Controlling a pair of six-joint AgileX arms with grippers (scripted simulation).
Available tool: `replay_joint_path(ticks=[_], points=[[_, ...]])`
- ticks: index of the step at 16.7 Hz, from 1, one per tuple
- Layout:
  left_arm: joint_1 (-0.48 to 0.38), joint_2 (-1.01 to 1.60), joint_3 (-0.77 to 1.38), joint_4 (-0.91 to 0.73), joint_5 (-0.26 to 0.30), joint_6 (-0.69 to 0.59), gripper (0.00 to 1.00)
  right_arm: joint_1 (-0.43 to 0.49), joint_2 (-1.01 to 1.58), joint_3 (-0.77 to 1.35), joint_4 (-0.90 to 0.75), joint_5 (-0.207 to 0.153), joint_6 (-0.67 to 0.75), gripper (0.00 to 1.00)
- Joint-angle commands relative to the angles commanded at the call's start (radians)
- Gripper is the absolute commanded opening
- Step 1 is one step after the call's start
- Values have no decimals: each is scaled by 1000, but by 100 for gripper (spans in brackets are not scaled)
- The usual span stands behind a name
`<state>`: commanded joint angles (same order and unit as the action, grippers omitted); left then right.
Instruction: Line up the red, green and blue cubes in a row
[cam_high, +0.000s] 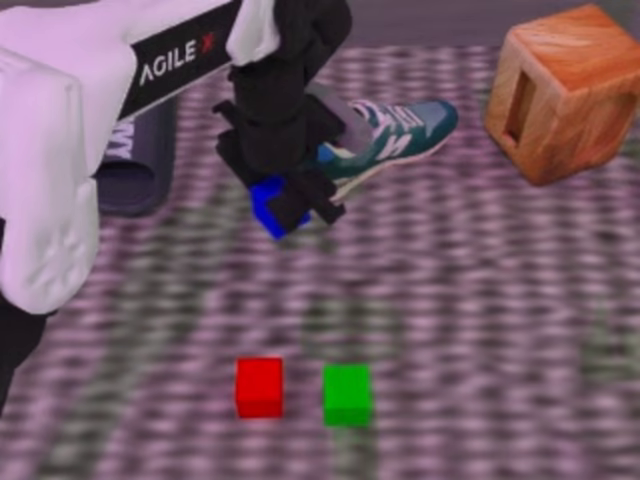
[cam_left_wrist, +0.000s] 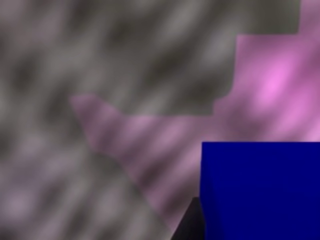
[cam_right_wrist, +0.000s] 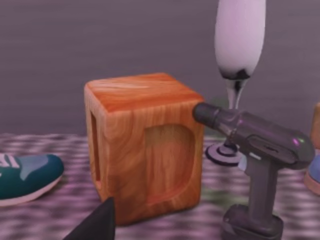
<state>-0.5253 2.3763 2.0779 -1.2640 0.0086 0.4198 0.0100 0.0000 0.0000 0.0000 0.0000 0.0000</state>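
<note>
My left gripper (cam_high: 290, 205) is at the back middle of the table, shut on the blue cube (cam_high: 270, 207). In the left wrist view the blue cube (cam_left_wrist: 260, 190) looms large, with a dark finger (cam_left_wrist: 192, 222) pressed against its side. The red cube (cam_high: 259, 386) and the green cube (cam_high: 347, 394) sit side by side near the front edge, a small gap between them, well in front of the blue one. My right arm is out of the top view; its gripper (cam_right_wrist: 150, 234) is open, with one fingertip (cam_right_wrist: 100, 222) showing before the wooden cube.
A large orange-brown wooden cube (cam_high: 565, 90) with a slot stands at the back right. A teal sneaker (cam_high: 400, 135) lies just behind the left gripper, and a dark object (cam_high: 135, 160) at the back left. A grey drill (cam_right_wrist: 260, 165) stands beside the wooden cube (cam_right_wrist: 145, 145).
</note>
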Motion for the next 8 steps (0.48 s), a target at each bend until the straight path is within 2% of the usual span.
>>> replay_joint_path(ticks=[4, 8], points=[[-21, 0, -4, 2, 0, 7, 0, 0, 0, 0, 0, 0, 0, 100], [-157, -30, -31, 1, -1, 51, 0, 0, 0, 0, 0, 0, 0, 100]])
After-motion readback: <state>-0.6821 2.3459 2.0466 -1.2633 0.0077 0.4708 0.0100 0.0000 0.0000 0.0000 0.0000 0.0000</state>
